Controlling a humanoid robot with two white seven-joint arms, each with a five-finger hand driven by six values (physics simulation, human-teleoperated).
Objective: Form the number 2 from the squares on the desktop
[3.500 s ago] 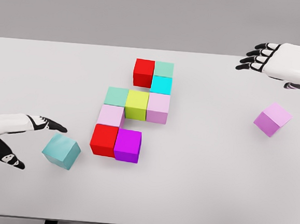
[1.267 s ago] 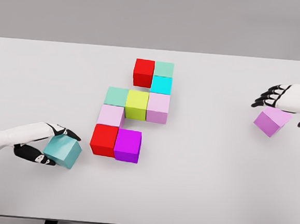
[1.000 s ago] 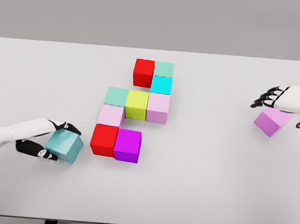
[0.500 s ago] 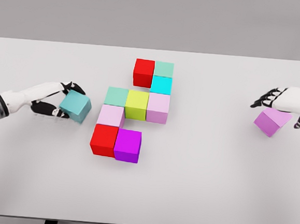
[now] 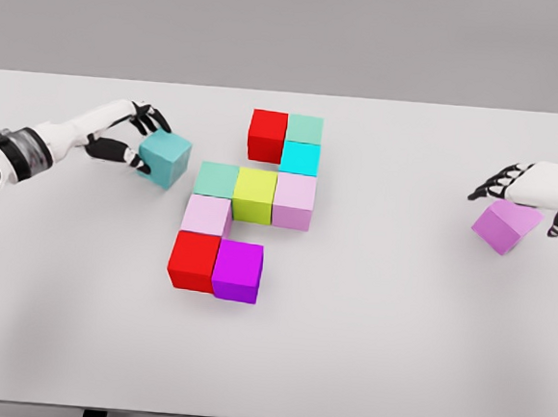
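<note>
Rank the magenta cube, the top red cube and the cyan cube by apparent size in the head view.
1. Magenta cube, largest, though nearest the camera.
2. Top red cube.
3. Cyan cube, partly hidden behind its neighbour.

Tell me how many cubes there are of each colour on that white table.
Red: 2
Mint green: 2
Cyan: 1
Yellow-green: 1
Pale pink: 2
Magenta: 1
Teal, held in the left hand's fingers: 1
Violet, under the right hand: 1
Total: 11 cubes
</note>
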